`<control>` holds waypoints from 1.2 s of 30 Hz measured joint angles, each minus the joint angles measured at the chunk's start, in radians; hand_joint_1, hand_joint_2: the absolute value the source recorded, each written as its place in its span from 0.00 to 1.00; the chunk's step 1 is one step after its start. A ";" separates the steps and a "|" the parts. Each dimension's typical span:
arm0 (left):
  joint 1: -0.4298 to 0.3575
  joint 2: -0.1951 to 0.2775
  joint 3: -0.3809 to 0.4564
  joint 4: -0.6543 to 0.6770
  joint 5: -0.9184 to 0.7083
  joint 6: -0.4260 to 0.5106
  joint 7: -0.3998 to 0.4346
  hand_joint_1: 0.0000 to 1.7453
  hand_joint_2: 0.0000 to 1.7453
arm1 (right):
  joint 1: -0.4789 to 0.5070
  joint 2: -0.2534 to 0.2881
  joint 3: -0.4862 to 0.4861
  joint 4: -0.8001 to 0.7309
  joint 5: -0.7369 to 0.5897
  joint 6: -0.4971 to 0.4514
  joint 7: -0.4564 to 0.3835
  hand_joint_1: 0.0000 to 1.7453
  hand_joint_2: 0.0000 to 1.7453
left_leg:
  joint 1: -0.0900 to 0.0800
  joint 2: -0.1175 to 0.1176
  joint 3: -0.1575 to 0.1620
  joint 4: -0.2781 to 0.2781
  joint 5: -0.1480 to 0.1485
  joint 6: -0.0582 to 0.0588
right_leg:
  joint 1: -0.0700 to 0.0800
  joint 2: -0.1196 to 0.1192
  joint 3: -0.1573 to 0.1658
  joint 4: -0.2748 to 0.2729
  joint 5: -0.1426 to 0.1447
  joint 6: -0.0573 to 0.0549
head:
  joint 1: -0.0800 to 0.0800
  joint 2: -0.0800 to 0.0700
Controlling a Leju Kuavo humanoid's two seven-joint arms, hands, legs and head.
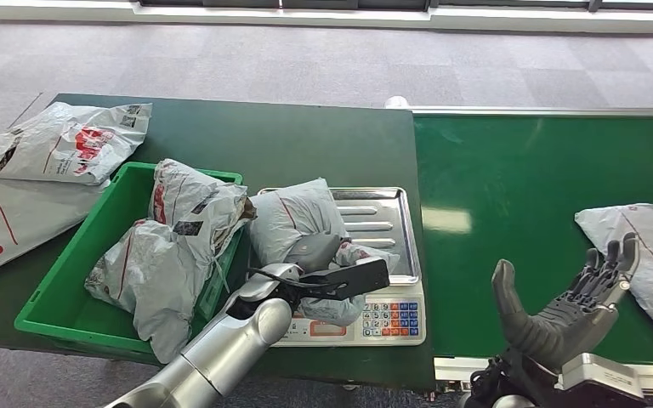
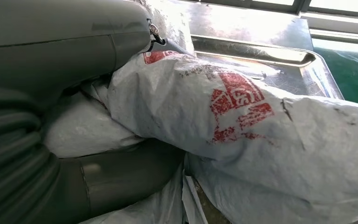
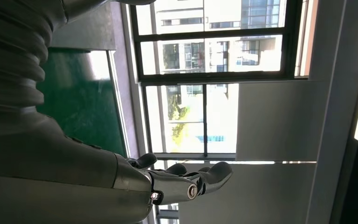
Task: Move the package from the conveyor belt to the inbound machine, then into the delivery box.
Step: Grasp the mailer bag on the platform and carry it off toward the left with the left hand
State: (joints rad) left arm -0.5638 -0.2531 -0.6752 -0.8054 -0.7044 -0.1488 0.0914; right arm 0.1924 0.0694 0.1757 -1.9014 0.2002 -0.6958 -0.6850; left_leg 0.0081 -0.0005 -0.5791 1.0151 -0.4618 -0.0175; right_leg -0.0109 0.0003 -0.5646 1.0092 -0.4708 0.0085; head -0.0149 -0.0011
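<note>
Fingers of the left hand point(image 1: 340, 280) wrap the package point(image 1: 302, 225) lying on the scale point(image 1: 391, 223), left of the conveyor belt point(image 1: 519, 170); right hand point(image 1: 574, 302) spread, holding nothing; grip firmly, lift clear, then swing left over the green box point(image 1: 68, 285).

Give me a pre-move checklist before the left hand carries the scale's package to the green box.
1. Left hand grips the grey plastic mailer package: ok, thumb and fingers wrap it in the left wrist view.
2. Package on the steel weighing scale tray: ok.
3. Room in the green plastic delivery box: cannot tell, two grey bags fill much of it.
4. Right hand holds nothing, fingers apart: ok.
5. Next grey package on the green conveyor belt: ok.
</note>
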 joint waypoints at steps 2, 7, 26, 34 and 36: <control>0.001 -0.001 0.006 -0.002 -0.004 0.006 0.001 1.00 1.00 | 0.000 0.000 0.001 0.000 0.004 0.000 0.004 0.00 1.00 | 0.000 0.000 0.002 0.000 0.000 0.000 | 0.000 0.000 0.000 0.000 0.000 0.000 | 0.000 0.000; 0.015 -0.005 0.042 -0.032 -0.010 0.032 0.002 1.00 1.00 | 0.001 0.000 0.001 0.000 0.018 0.000 0.021 0.00 1.00 | 0.000 0.000 0.002 0.000 0.000 0.000 | 0.000 0.000 0.000 0.000 0.000 0.000 | 0.000 0.000; -0.125 0.162 0.394 -0.649 0.203 0.290 -0.078 1.00 1.00 | 0.066 -0.001 -0.018 -0.019 -0.011 -0.003 -0.012 0.00 1.00 | 0.001 0.000 -0.008 0.000 0.004 -0.001 | 0.001 0.001 -0.011 0.001 0.002 -0.001 | 0.000 0.000; -0.137 0.341 0.557 -0.625 0.095 0.310 -0.051 1.00 1.00 | 0.119 -0.015 -0.021 -0.028 -0.044 -0.003 -0.013 0.00 1.00 | 0.002 0.002 -0.008 -0.001 0.004 -0.002 | 0.002 0.004 -0.012 0.001 0.002 -0.002 | 0.000 0.000; -0.119 0.374 0.582 -0.604 0.067 0.260 -0.025 1.00 1.00 | 0.119 -0.020 -0.021 -0.028 -0.048 -0.003 -0.013 0.00 1.00 | 0.002 0.002 -0.008 -0.001 0.004 -0.002 | 0.002 0.003 -0.012 0.001 0.002 -0.002 | 0.000 0.000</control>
State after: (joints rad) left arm -0.6832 0.1209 -0.0931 -1.4091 -0.6372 0.1108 0.0665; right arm 0.3114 0.0494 0.1545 -1.9291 0.1521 -0.6989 -0.6985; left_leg 0.0097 0.0011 -0.5867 1.0144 -0.4577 -0.0192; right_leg -0.0090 0.0037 -0.5763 1.0103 -0.4691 0.0069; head -0.0149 -0.0011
